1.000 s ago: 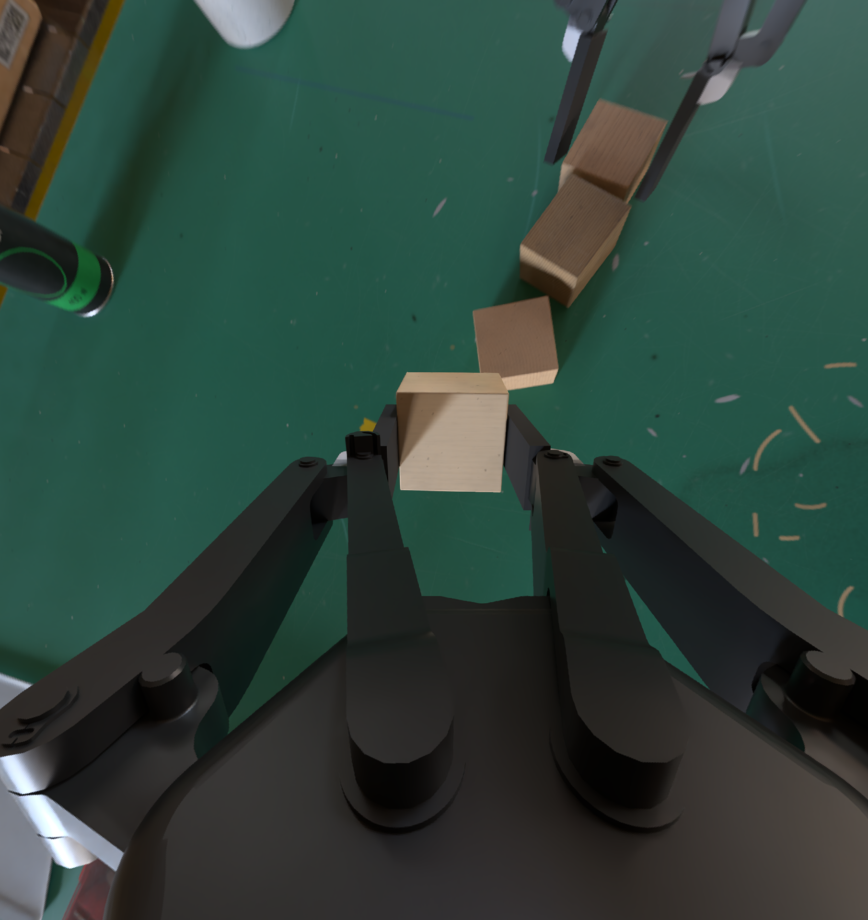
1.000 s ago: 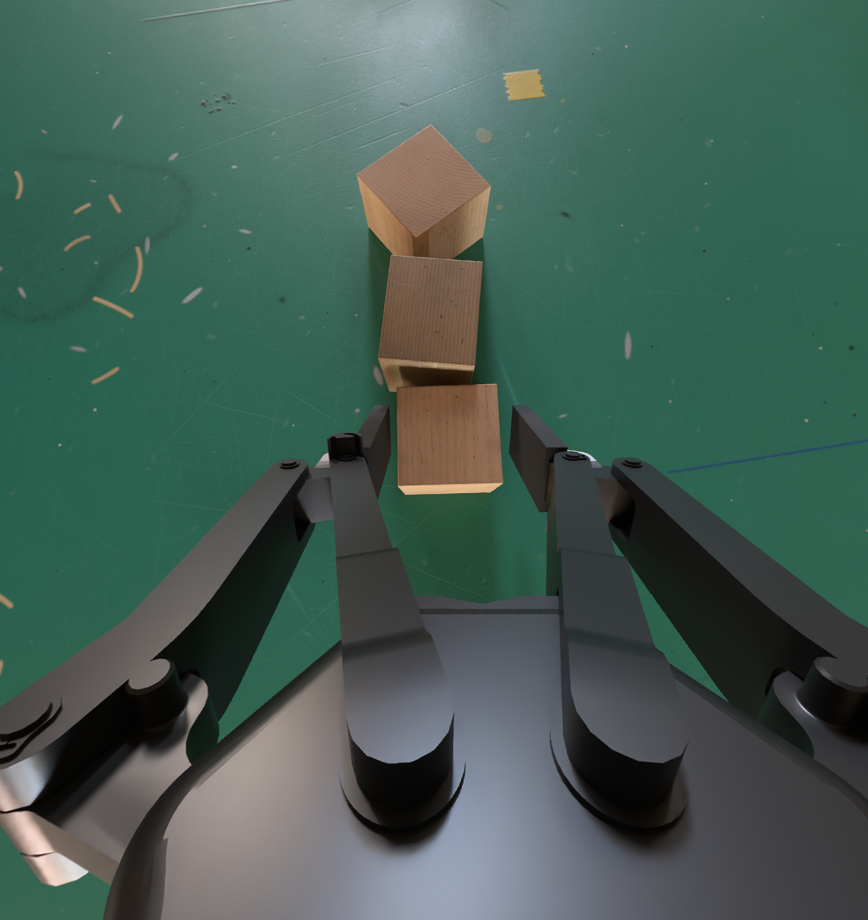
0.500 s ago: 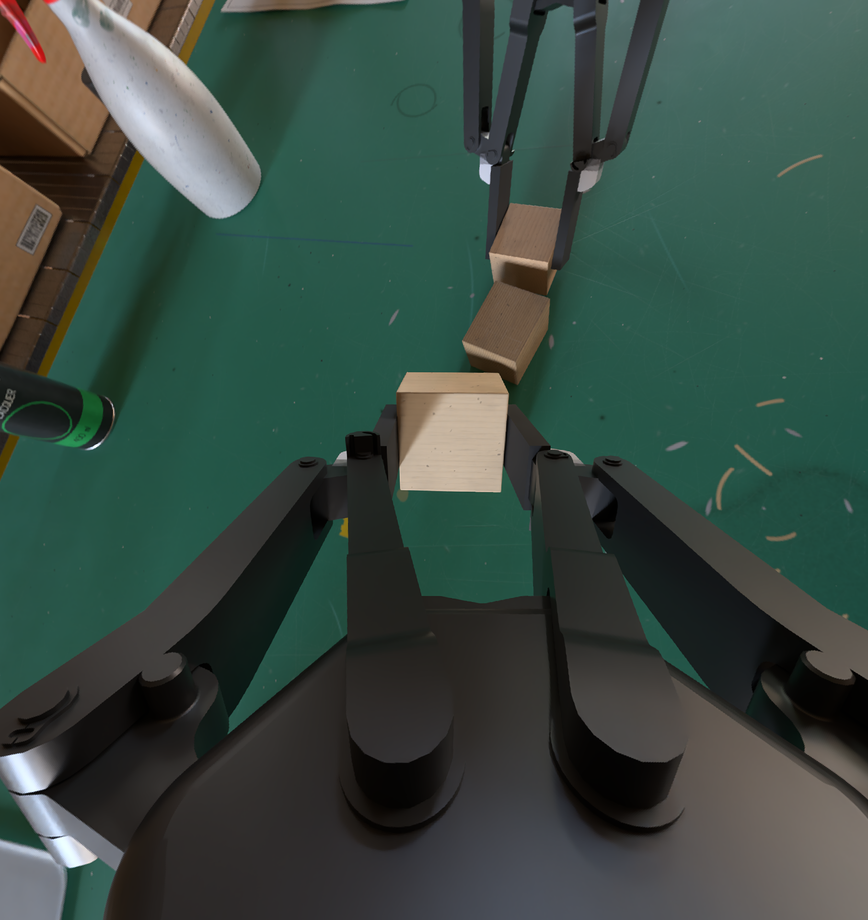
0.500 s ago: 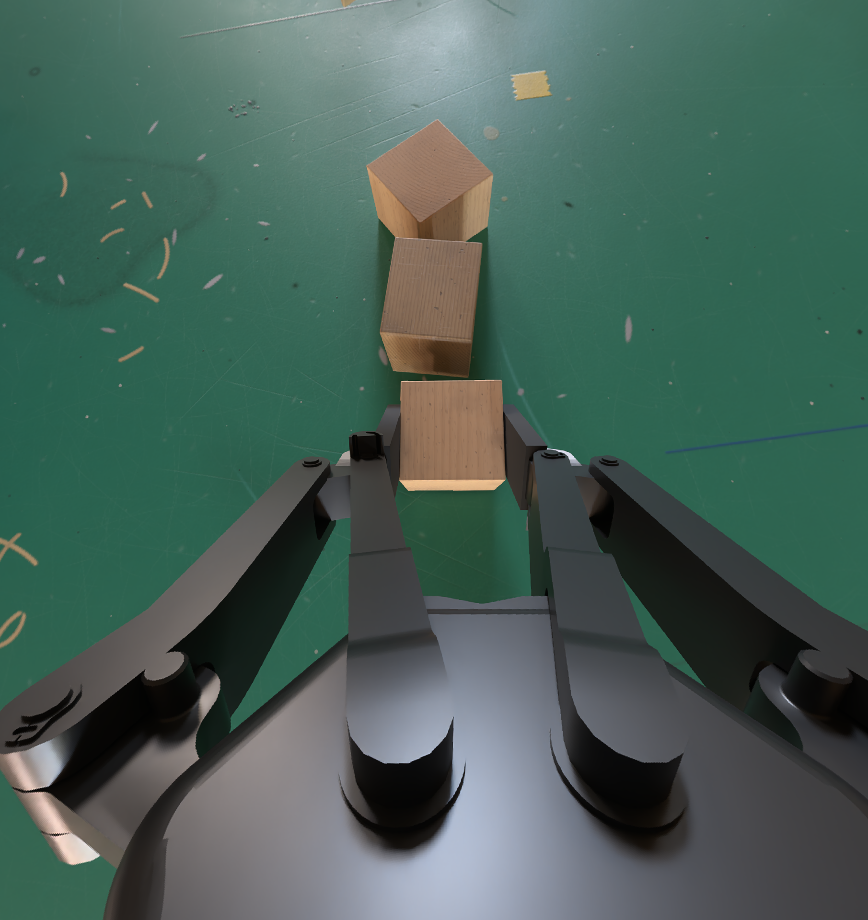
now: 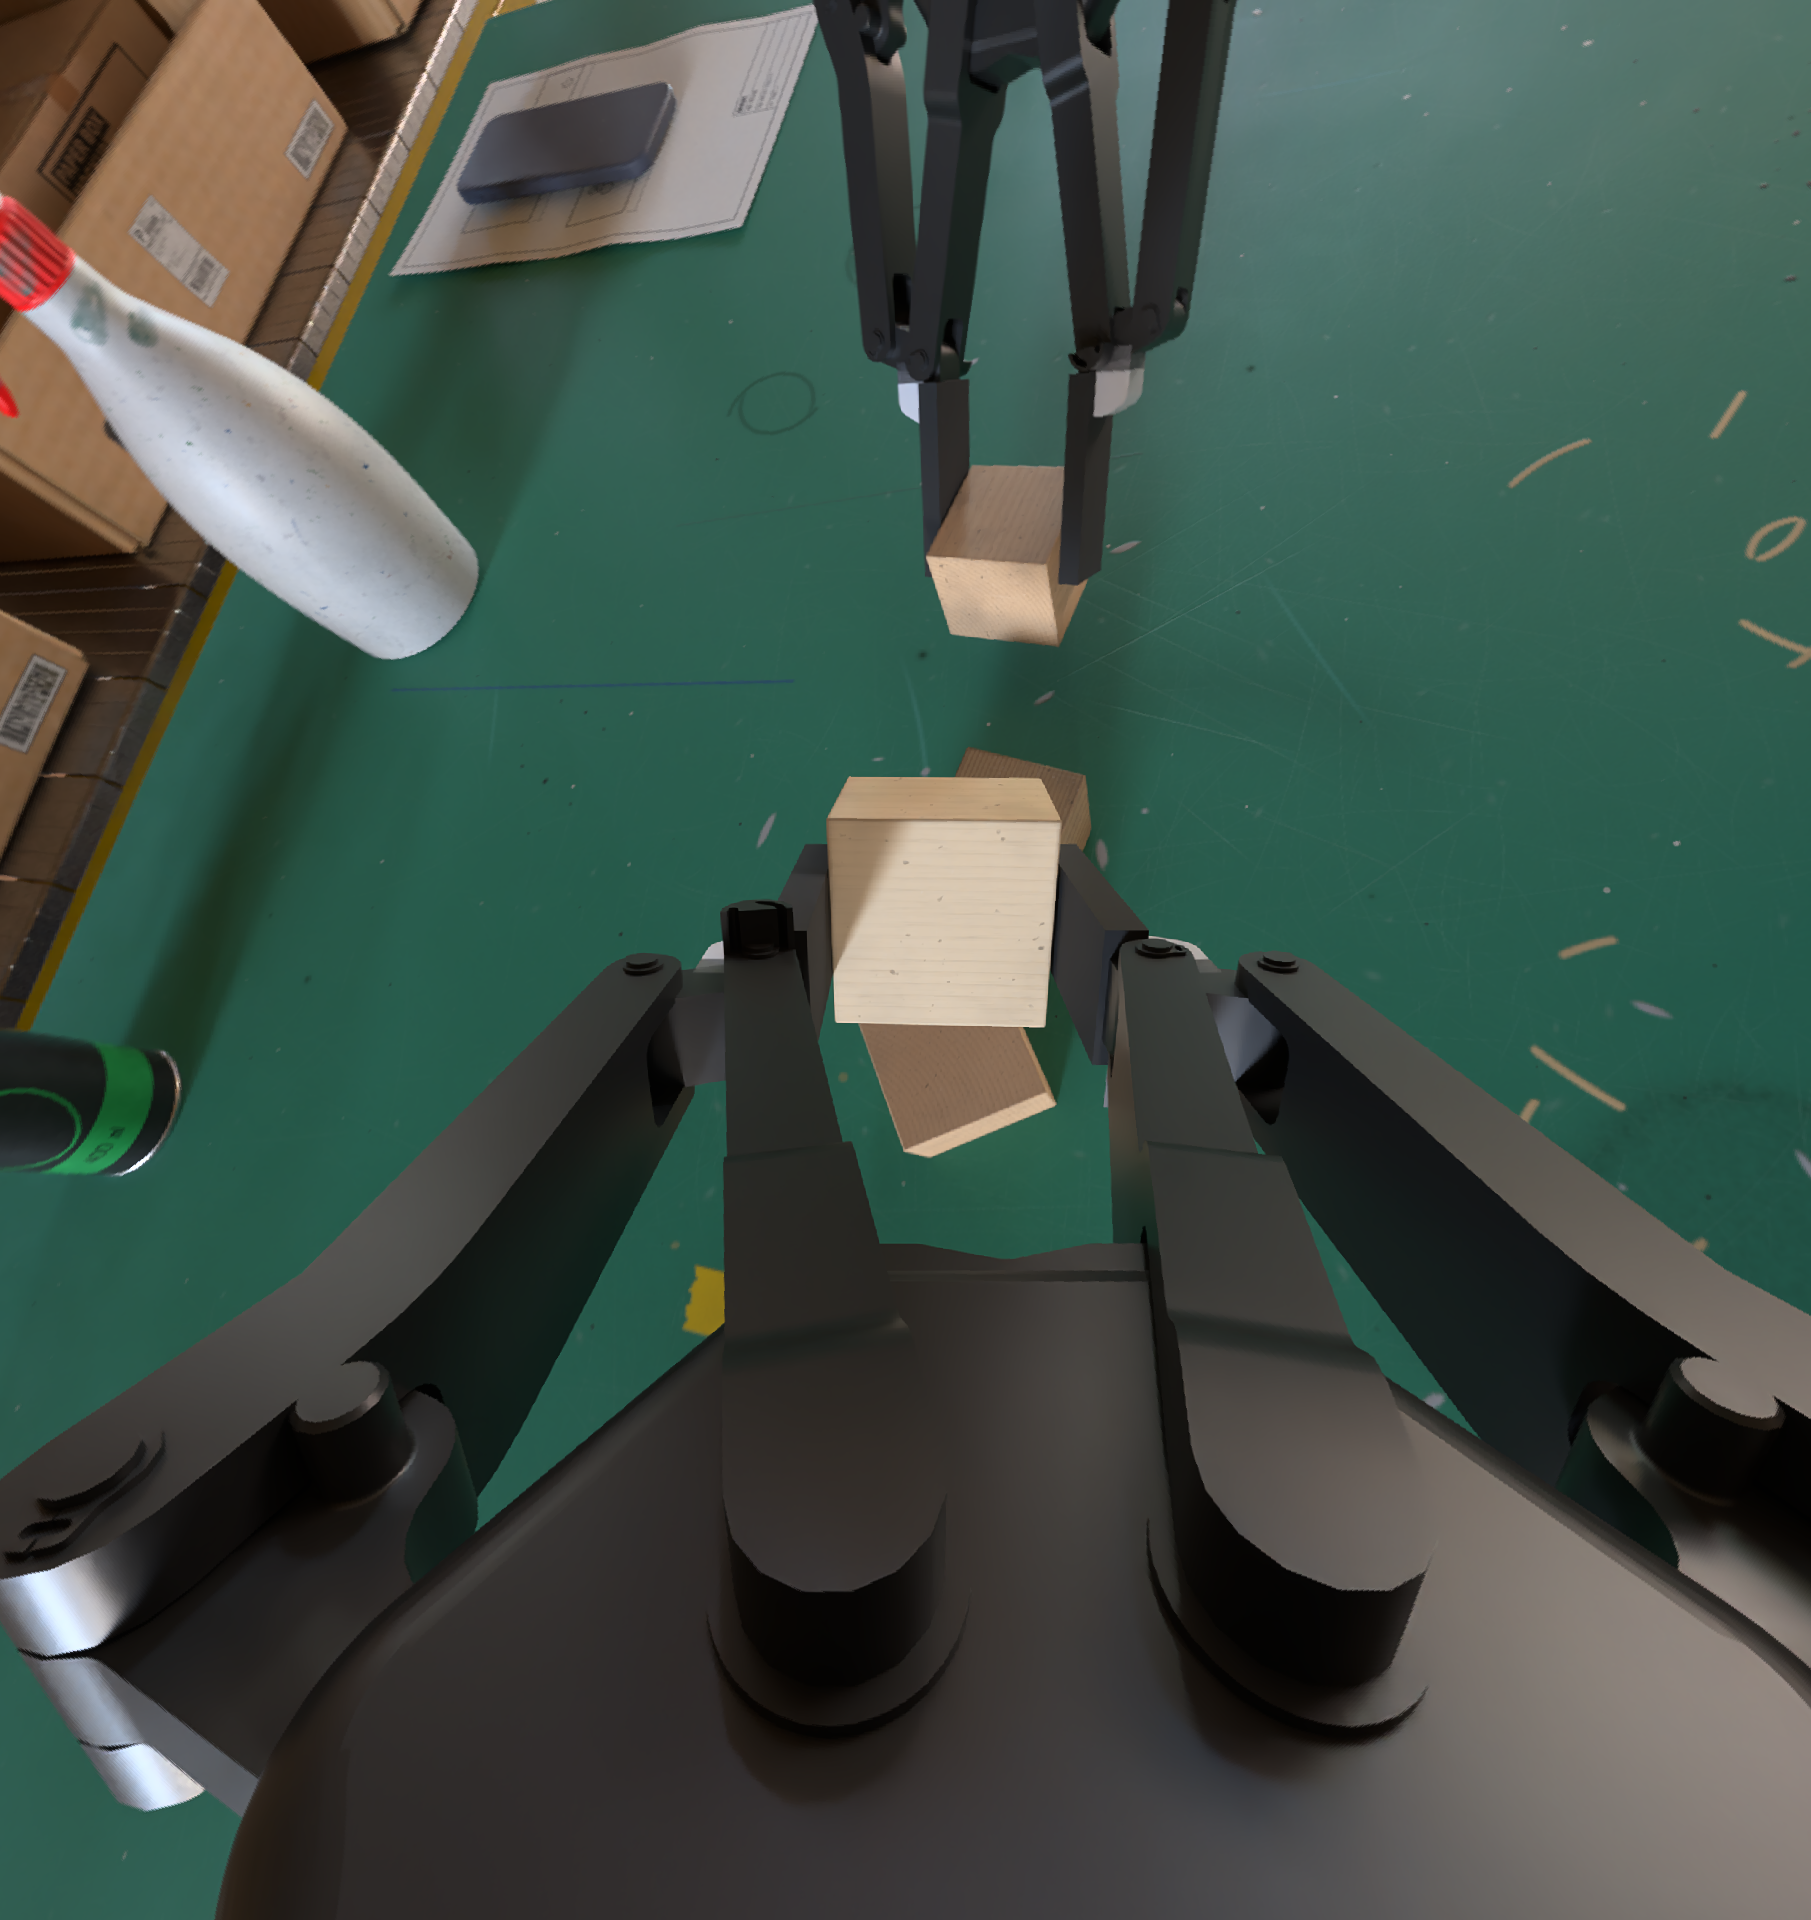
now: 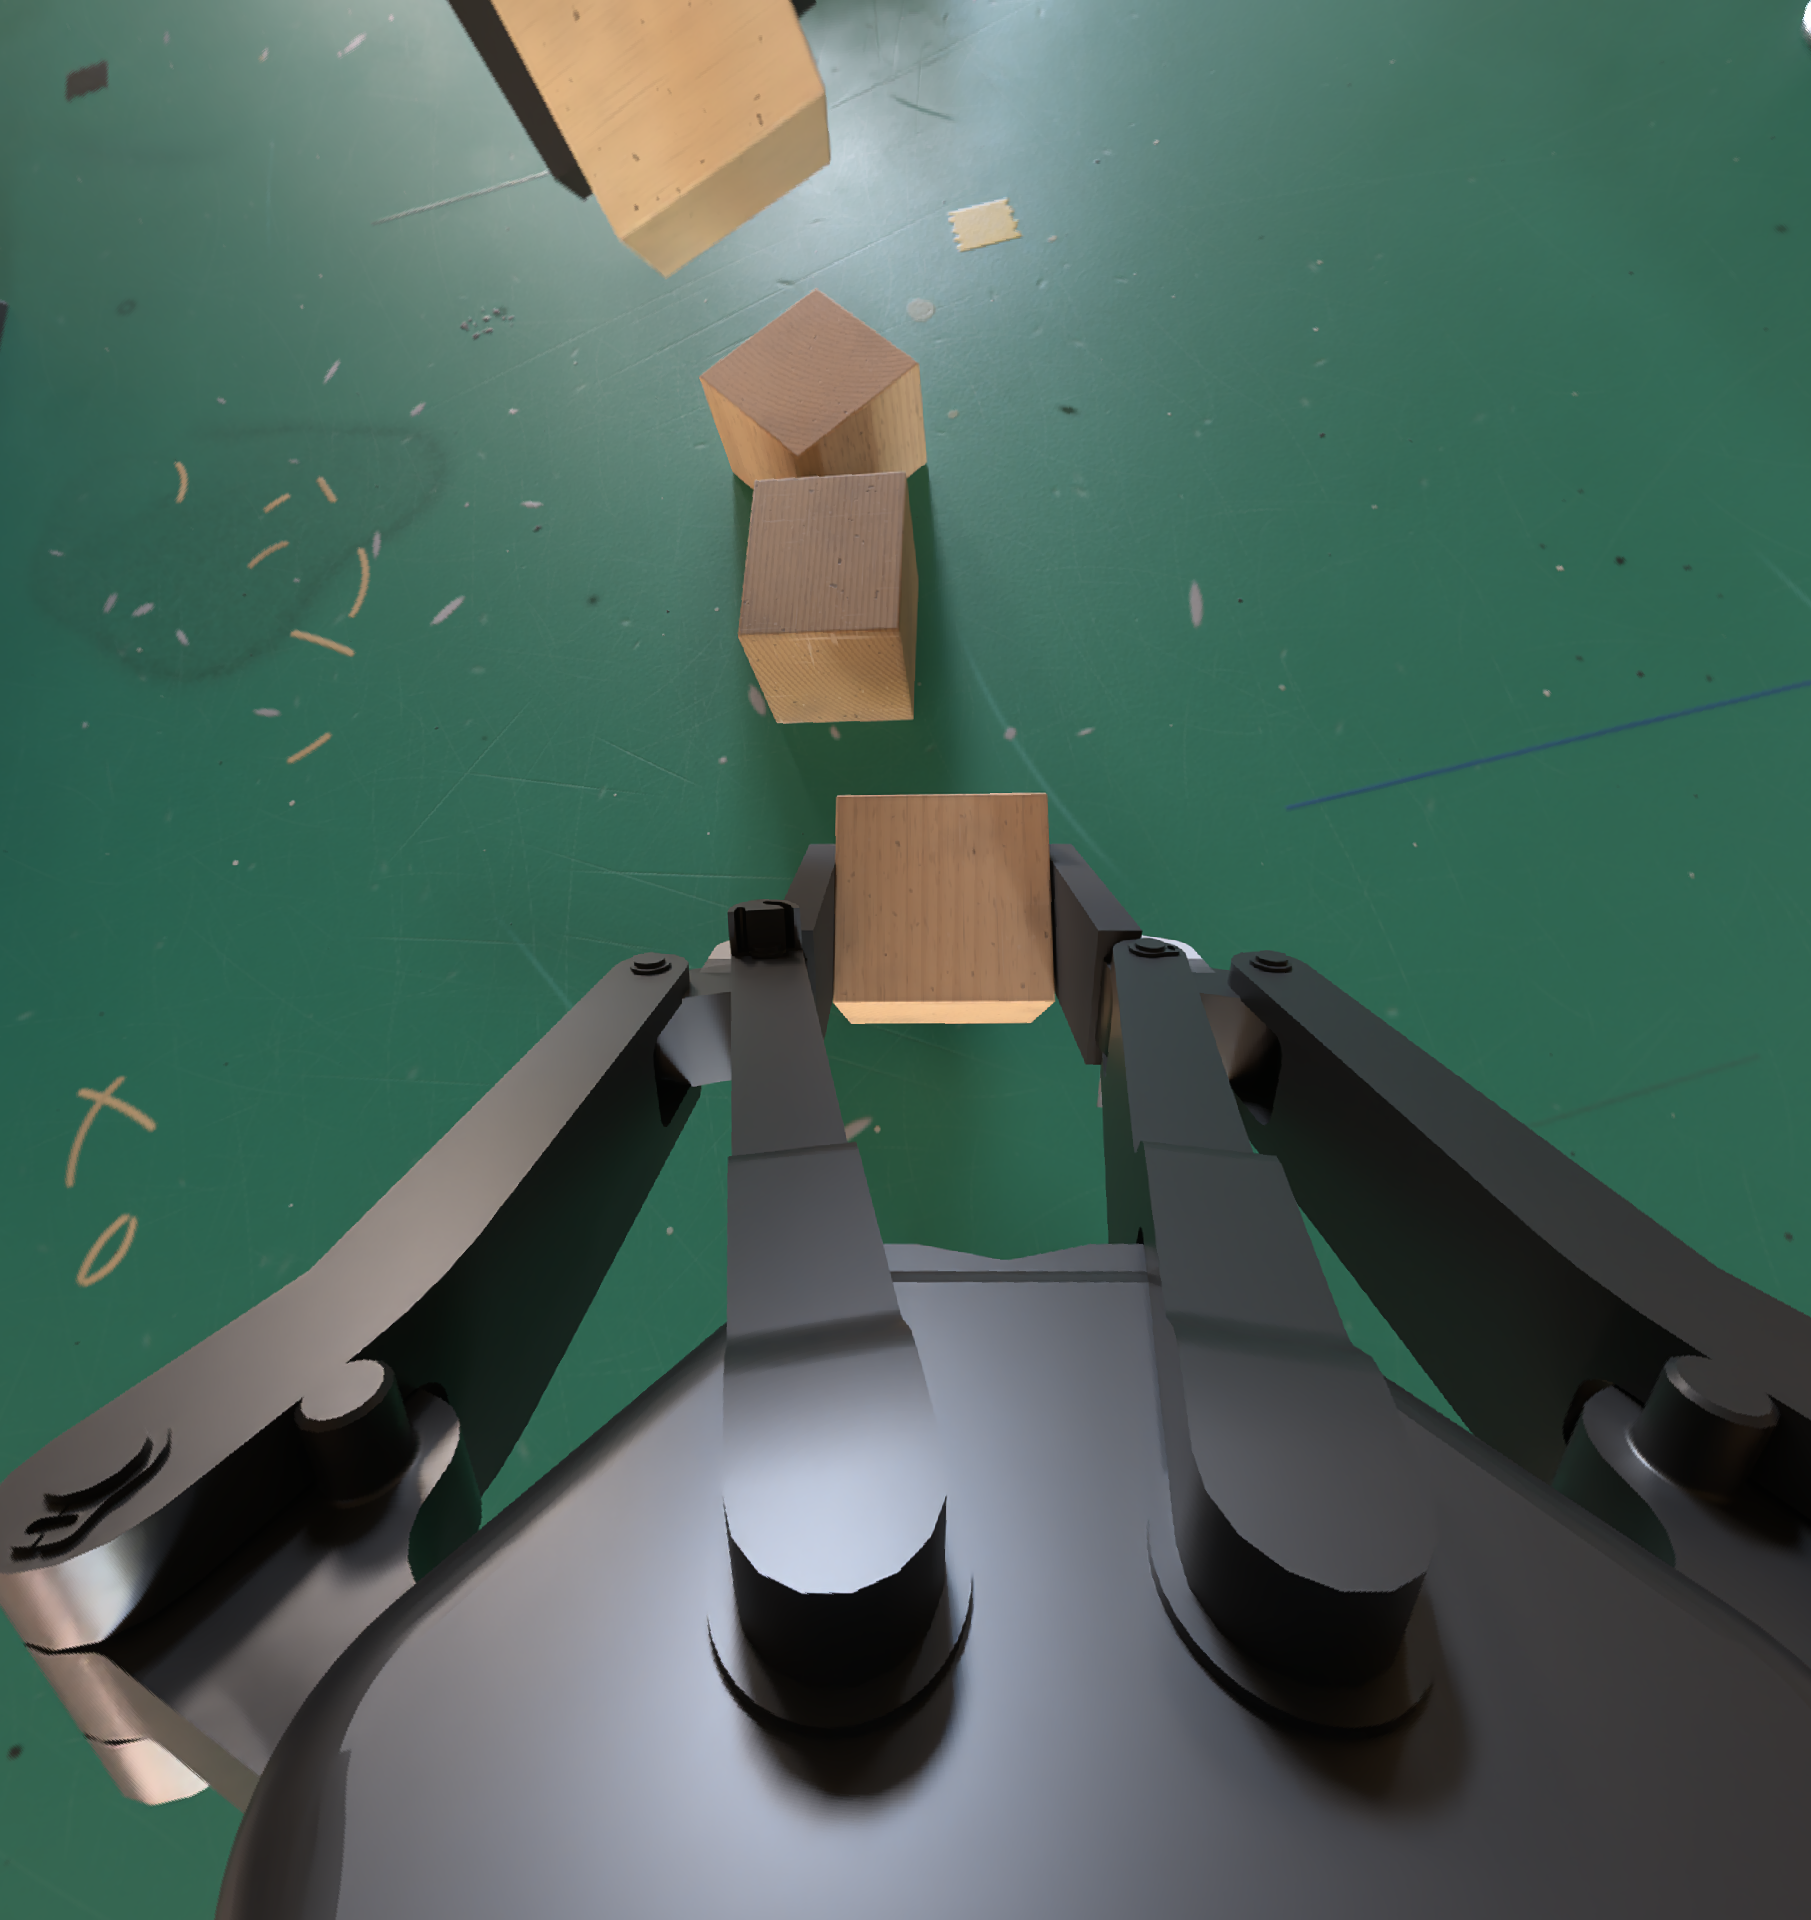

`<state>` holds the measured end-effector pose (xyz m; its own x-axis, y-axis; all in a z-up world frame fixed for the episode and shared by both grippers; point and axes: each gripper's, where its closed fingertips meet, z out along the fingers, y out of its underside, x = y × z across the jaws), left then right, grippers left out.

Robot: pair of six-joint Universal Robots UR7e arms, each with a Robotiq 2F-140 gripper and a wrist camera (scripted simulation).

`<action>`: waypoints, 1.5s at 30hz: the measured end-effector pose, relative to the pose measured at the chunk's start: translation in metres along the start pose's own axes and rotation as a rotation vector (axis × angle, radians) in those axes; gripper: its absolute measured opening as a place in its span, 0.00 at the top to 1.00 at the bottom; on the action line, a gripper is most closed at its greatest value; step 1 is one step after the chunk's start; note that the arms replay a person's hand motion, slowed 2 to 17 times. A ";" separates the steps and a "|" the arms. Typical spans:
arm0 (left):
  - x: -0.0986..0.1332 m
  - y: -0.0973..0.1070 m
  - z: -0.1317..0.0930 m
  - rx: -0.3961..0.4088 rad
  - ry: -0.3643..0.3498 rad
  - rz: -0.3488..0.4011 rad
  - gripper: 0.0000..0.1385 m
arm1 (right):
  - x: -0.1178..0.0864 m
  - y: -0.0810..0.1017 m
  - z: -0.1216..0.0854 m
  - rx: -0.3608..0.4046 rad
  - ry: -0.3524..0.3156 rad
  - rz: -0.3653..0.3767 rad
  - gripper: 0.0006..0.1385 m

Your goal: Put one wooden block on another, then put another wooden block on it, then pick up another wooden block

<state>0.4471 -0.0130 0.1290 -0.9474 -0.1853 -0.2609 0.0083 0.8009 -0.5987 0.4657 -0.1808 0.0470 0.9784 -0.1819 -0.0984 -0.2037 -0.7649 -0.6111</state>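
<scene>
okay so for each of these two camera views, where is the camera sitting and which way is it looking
Left wrist view: sits on the left end effector, looks down its fingers at the green table; its held pale block and the right end effector show.
Right wrist view: sits on the right end effector, looks down at two resting blocks.
Shared: all four blocks.

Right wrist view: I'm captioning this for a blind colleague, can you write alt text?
The right tool grips a wooden block lifted above a green table. Ahead, two more wooden blocks rest on the table, touching. At the top edge, a paler block hangs in the left tool's grip.
</scene>
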 end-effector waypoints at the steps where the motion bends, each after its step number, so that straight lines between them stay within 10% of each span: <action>1: 0.001 -0.002 0.003 0.000 0.007 0.005 0.62 | 0.001 0.001 -0.003 0.006 -0.001 0.010 0.64; 45: 0.015 -0.009 0.060 -0.497 0.191 0.301 0.62 | -0.006 0.005 -0.079 0.170 0.057 0.019 0.64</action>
<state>0.4519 -0.0572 0.0853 -0.9676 0.1590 -0.1963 0.1779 0.9806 -0.0827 0.4561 -0.2329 0.1068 0.9698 -0.2339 -0.0695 -0.2084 -0.6461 -0.7343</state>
